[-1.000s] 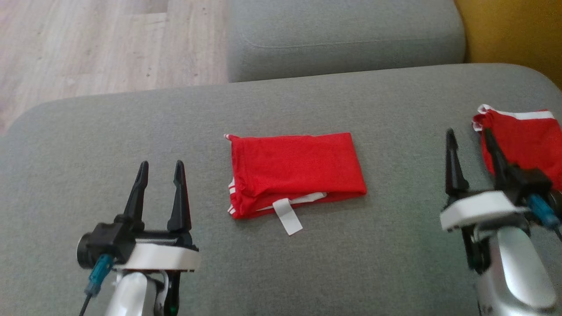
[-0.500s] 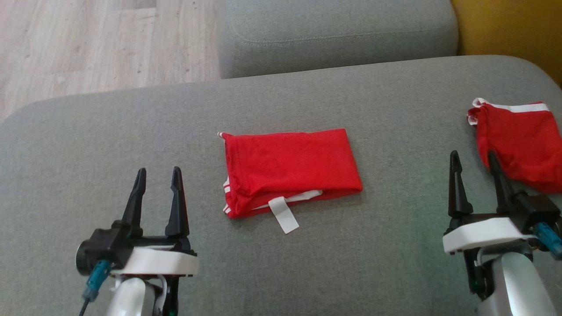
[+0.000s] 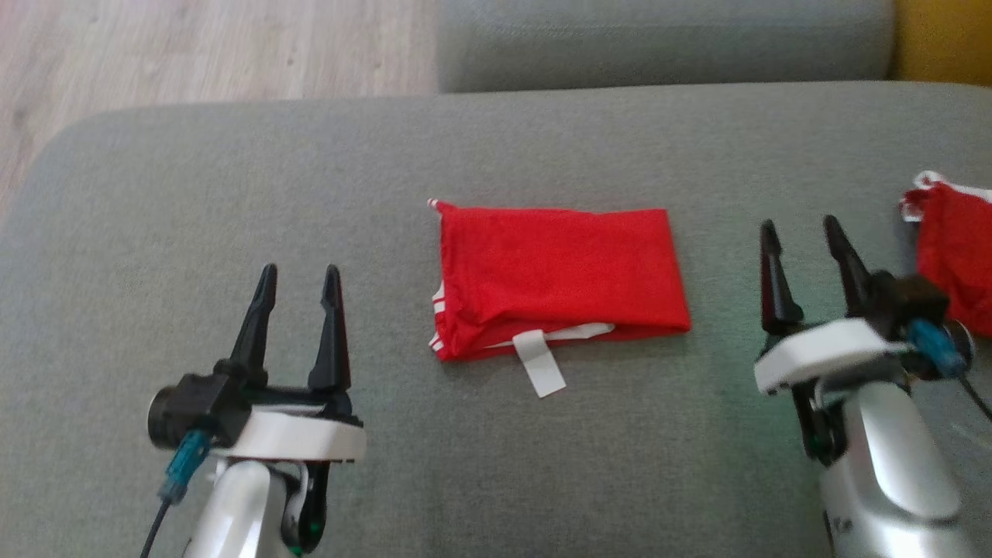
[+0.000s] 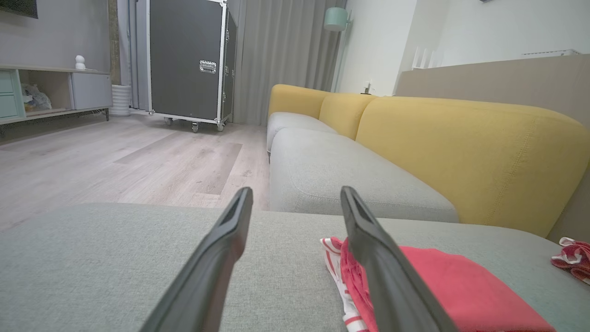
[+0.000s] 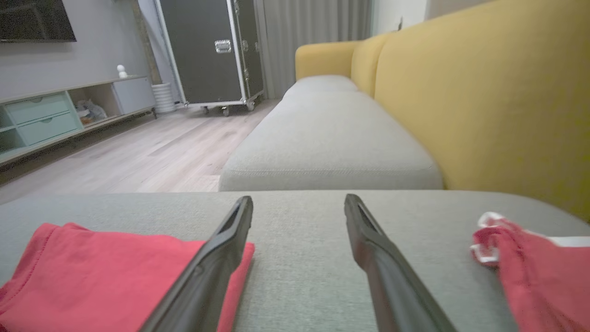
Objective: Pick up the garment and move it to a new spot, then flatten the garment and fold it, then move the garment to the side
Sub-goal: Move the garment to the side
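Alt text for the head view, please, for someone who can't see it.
A folded red garment lies on the grey sofa cushion between the open left claw and open right claw, neither touching it. A second red garment lies at the right edge.

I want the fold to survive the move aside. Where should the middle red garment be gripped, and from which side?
Probably its short ends: left gripper from the left, right gripper from the right, low. The folded garment lies flat and wide between them; its near edge shows loose layers and a white tag, likelier to unfold.
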`<state>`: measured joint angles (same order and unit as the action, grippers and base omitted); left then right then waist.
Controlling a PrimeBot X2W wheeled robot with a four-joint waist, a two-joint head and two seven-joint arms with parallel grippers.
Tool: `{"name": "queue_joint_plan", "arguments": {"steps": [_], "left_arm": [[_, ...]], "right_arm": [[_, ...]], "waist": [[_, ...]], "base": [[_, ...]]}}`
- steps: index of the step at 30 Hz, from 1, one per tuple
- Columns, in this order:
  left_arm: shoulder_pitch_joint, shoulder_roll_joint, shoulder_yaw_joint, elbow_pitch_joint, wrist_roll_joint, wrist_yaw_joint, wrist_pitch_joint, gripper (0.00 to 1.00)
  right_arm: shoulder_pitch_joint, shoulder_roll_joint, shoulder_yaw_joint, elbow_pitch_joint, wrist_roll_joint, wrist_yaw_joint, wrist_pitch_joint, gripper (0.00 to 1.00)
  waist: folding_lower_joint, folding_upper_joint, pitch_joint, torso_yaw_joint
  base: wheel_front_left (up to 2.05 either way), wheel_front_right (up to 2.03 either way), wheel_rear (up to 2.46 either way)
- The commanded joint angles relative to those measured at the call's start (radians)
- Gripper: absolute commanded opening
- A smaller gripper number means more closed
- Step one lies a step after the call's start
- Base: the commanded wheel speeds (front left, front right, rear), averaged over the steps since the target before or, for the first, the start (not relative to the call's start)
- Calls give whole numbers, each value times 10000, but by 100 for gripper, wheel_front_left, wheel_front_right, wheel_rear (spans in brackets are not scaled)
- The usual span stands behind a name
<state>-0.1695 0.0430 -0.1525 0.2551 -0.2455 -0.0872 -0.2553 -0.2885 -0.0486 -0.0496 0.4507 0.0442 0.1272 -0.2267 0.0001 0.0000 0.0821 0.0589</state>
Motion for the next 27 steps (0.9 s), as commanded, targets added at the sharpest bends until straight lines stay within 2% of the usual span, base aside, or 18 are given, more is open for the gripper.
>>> {"name": "queue_joint_plan", "arguments": {"steps": [1,11,18,19,20,21,27], "left_arm": [[-568,72,198,-298,40,-11,-65,100],[-1410,72,-253,133,16,-157,-65,100],[-1654,72,-330,167,-21,-181,-65,100],[-1647,72,-355,151,-32,-167,-65,100],[-1634,72,-357,145,-32,-162,-65,100],[-1615,72,-350,139,-28,-153,-65,100],[-1445,72,-331,129,6,-116,-65,100]], "right_arm": [[-626,-17,335,2,137,35,197,100],[-2257,-17,1292,2913,738,35,1701,100],[-2783,-17,1482,4832,1078,35,2103,100],[-2891,-17,1769,5139,1239,35,2066,96],[-2939,-17,1921,5252,1321,35,2026,44],[-2996,-17,2074,5332,1306,35,1935,0],[-3314,-16,2302,5504,435,35,970,0]], "waist": [[-1,0,325,301],[-1,0,1048,1098],[-1,0,1119,1439],[-1,0,1111,1478],[-1,0,1100,1479],[-1,0,1089,1466],[-1,0,851,1149]], "base": [[0,0,0],[0,0,0],[0,0,0],[0,0,0],[0,0,0],[0,0,0],[0,0,0]]}}
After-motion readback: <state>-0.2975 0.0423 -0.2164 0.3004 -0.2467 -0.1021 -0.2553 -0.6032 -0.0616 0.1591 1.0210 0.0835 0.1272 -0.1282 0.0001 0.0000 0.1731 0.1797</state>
